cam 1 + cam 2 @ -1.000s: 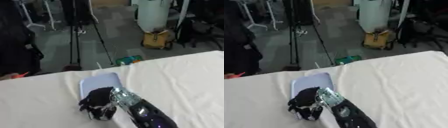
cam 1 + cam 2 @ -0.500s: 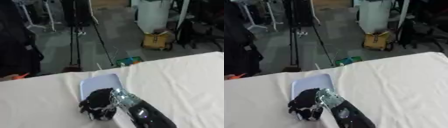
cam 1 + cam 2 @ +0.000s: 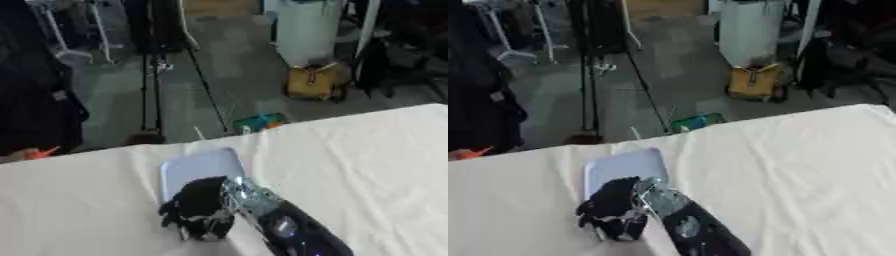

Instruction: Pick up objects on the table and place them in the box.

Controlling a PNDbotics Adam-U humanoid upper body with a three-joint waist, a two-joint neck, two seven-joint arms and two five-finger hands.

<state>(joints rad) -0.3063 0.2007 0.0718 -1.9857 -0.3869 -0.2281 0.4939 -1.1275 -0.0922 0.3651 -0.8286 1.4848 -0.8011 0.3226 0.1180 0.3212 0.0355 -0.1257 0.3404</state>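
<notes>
The right hand (image 3: pixel 199 211) sat at the near end of a pale blue open box (image 3: pixel 199 167) on the white-clothed desk (image 3: pixel 367 160), whose long axis ran away from the robot. Its fingers curled downward; whether they held anything was hidden. No left hand showed.

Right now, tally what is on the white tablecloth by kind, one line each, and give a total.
Boxes: 1, the pale blue open box near the far edge.
Robot hands: 1, the right hand, black, fingers curled down at the box's near end.
Total: 2 on the white tablecloth.
</notes>
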